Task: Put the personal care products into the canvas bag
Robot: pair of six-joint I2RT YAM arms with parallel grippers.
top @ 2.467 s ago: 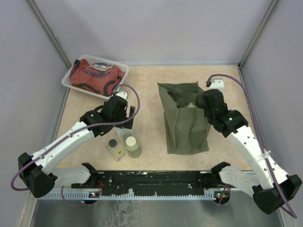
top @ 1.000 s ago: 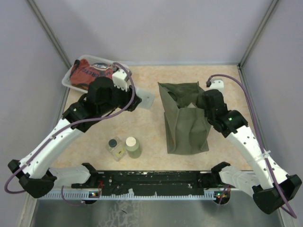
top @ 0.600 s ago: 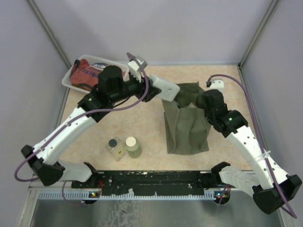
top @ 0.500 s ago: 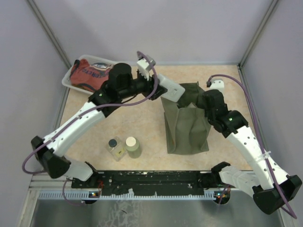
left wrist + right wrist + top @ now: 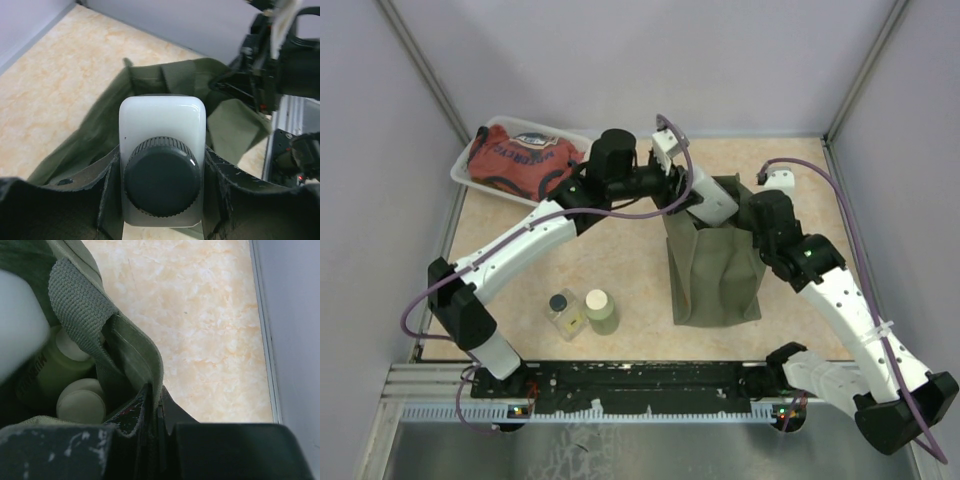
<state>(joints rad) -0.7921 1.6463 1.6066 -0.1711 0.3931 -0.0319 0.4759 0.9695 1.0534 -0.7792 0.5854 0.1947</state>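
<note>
My left gripper (image 5: 708, 207) is shut on a white bottle with a dark cap (image 5: 717, 208), holding it over the mouth of the olive-green canvas bag (image 5: 715, 275). In the left wrist view the bottle (image 5: 162, 122) sits between both fingers, cap toward the camera, with the bag (image 5: 100, 135) below. My right gripper (image 5: 752, 217) is shut on the bag's right rim (image 5: 150, 365). Two cream-capped olive bottles (image 5: 80, 404) lie inside the bag. On the table stand a clear dark-capped bottle (image 5: 561, 309) and an olive cream-capped bottle (image 5: 599, 309).
A clear plastic tray (image 5: 461, 172) holding a red printed cloth (image 5: 520, 157) sits at the back left. Grey walls close in the table on three sides. A black rail (image 5: 640, 380) runs along the near edge between the arm bases.
My left arm has swung right from beside the tray, carrying the white bottle to above the bag's mouth. The right arm and the bag have stayed put.
</note>
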